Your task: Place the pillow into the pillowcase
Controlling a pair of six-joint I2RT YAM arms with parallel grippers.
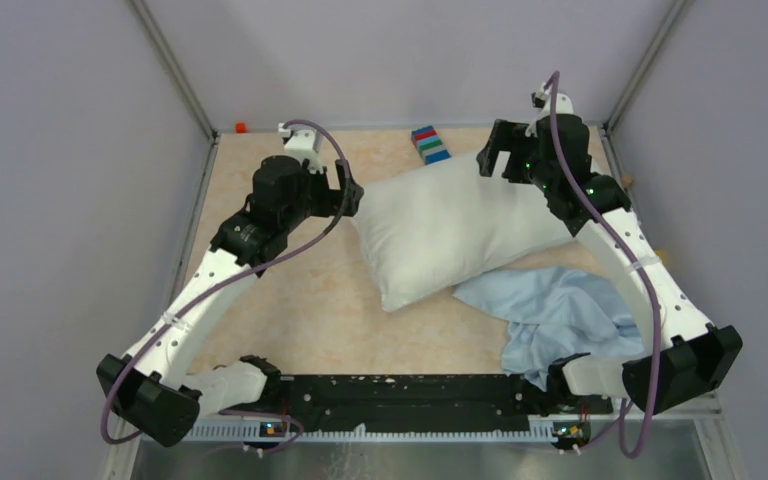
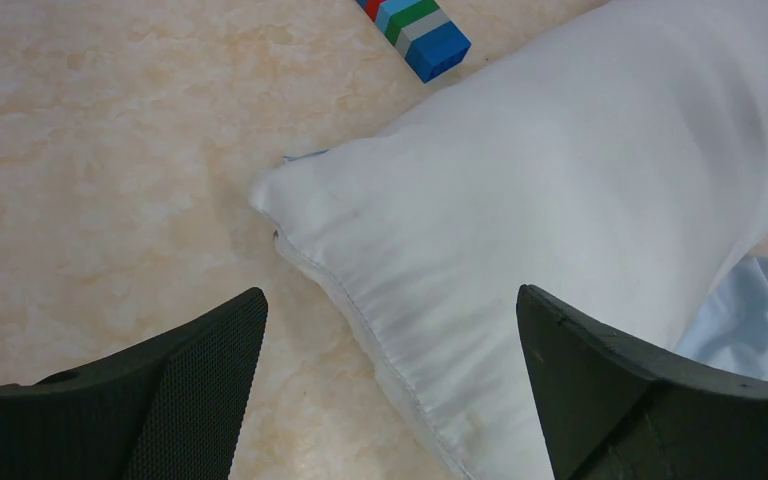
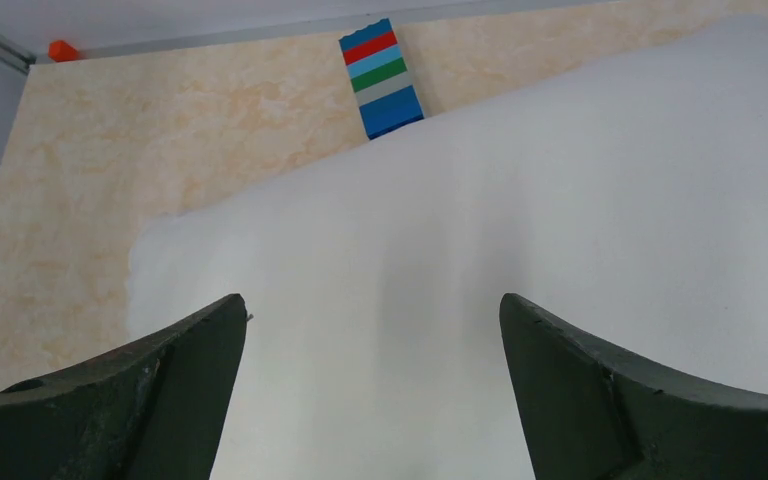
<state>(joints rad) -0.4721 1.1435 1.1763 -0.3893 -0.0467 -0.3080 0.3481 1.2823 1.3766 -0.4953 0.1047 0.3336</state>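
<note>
**A:** ok so where's the pillow [image 1: 450, 235] sitting?

**B:** Middle of the top view, a bit right of centre, lying slanted on the table [image 1: 290, 300]. Its lower right edge meets the pillowcase [image 1: 560, 315], which is a crumpled heap in the lower right, partly hidden under the right arm.

**A:** and the grippers?

**B:** Both spread wide with nothing in them. The left gripper [image 2: 390, 300] hangs over the pillow's left corner, and in its wrist view the seamed edge runs down between the two fingers. The right gripper [image 3: 371, 305] is over the pillow's upper right end, and its wrist view is nearly all white fabric. Can't tell if either one touches the cloth.

**A:** anything else around?

**B:** There's a striped stack of blocks [image 1: 429, 144] at top centre, just behind the pillow. Also a tiny orange thing [image 1: 241, 127] in the table's upper left corner.
</note>
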